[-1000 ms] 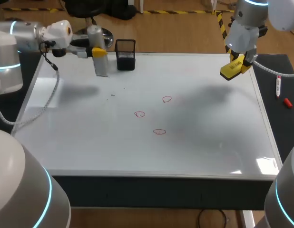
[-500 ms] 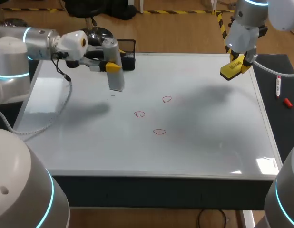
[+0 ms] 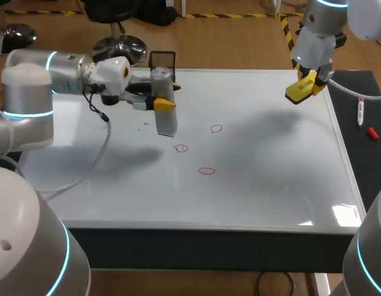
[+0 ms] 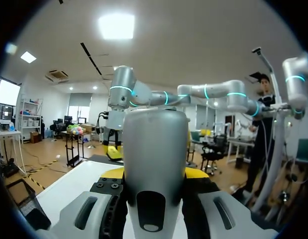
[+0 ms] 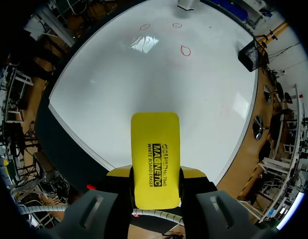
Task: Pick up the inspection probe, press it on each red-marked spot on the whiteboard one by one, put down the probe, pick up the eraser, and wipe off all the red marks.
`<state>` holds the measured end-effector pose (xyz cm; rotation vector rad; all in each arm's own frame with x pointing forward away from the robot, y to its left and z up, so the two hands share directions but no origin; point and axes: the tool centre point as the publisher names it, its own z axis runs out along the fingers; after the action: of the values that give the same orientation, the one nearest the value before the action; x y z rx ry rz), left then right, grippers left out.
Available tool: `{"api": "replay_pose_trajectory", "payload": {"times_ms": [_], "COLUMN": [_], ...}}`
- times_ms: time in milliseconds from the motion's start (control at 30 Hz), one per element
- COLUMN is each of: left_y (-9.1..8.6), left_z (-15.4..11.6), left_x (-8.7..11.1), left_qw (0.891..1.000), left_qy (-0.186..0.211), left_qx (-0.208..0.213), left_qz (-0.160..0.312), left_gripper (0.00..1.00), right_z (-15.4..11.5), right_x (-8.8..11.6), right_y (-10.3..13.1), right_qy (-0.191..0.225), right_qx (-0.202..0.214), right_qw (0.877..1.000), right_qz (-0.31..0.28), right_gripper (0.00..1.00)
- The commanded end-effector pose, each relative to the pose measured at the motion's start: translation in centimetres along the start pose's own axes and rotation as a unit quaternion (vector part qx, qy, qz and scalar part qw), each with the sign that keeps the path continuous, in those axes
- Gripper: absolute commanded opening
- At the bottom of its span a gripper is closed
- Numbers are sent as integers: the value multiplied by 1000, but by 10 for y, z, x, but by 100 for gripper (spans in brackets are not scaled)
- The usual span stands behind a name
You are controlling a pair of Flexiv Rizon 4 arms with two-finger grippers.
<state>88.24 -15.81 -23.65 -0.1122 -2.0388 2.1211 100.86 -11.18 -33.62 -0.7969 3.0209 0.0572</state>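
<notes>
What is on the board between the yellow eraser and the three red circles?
Nothing, only bare whiteboard. The head view shows it between the eraser and the red circles, and the right wrist view does too.

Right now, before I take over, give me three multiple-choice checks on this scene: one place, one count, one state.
1. Where is the probe? A. flat on the whiteboard; B. in the left gripper, above the whiteboard; C. in the right gripper.
2. How many red marks are on the whiteboard? A. two; B. three; C. five.
3. What state is the right gripper in? A. open, empty; B. shut on the probe; C. shut on the yellow eraser.
Answers: 1 B, the left wrist view shows it gripped from both sides. 2 B, three loops show in the head view. 3 C, the right wrist view shows it clamped from both sides.
</notes>
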Motion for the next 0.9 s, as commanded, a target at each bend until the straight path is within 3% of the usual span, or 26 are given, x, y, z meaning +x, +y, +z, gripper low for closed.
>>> {"api": "replay_pose_trajectory", "payload": {"times_ms": [33,900], "left_y": [6,44], "left_z": [8,40], "left_x": [0,-7], "left_qw": [1000,999], "left_qy": [4,48], "left_qx": [3,1], "left_qz": [-5,-26], "left_gripper": [0,0], "right_z": [-1,-1], "right_x": [-1,-1], "right_y": [0,0], "right_qy": [1,1], "right_qx": [1,1], "right_qw": [1000,1000], "right_qz": [-1,-1], "right_gripper": [0,0]}}
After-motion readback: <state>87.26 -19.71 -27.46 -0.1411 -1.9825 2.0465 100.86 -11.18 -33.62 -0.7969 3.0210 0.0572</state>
